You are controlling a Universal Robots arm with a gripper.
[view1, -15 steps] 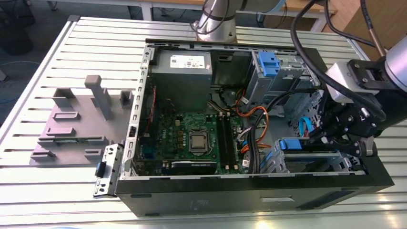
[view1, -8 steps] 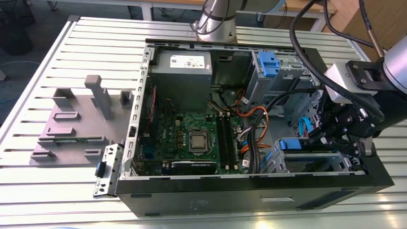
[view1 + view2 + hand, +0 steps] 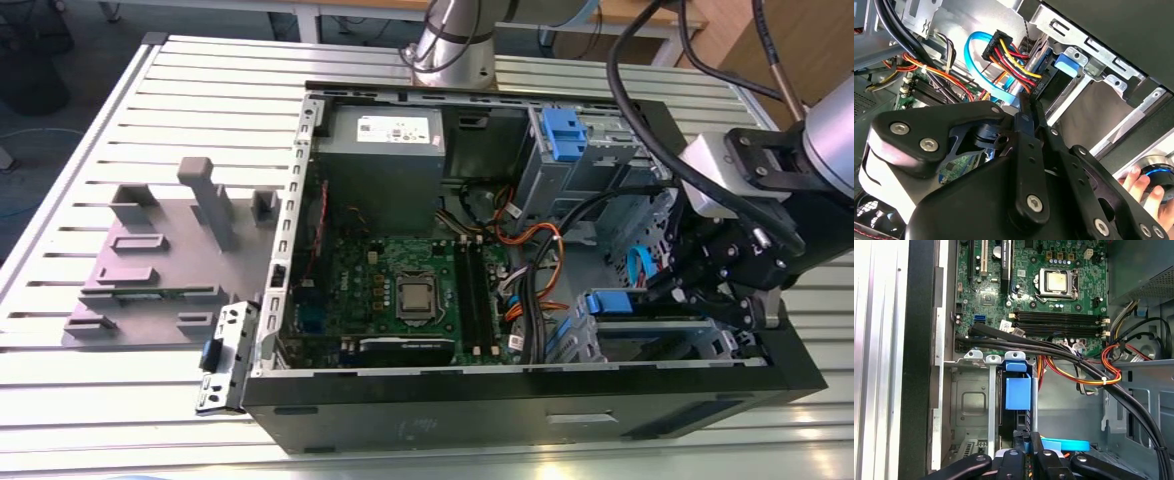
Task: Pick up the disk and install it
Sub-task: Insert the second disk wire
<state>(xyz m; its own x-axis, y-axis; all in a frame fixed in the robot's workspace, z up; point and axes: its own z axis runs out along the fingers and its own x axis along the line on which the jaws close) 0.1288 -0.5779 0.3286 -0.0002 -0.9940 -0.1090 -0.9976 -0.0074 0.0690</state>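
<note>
A slatted metal table (image 3: 94, 400) carries an open computer case (image 3: 534, 412) and (to the exterior view's left) a grey fixture (image 3: 147, 270)

The gripper (image 3: 1026, 440) is matt black with shiny screws. Just ahead of it, the disk (image 3: 1018, 392) shows smooth blue plastic, beside dull grey sheet-metal cage walls (image 3: 971, 400).

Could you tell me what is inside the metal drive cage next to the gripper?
The disk stands on edge in the drive cage, its blue rail and tab showing, with the gripper at its end. The cage walls cover its label and most of its body.
</note>
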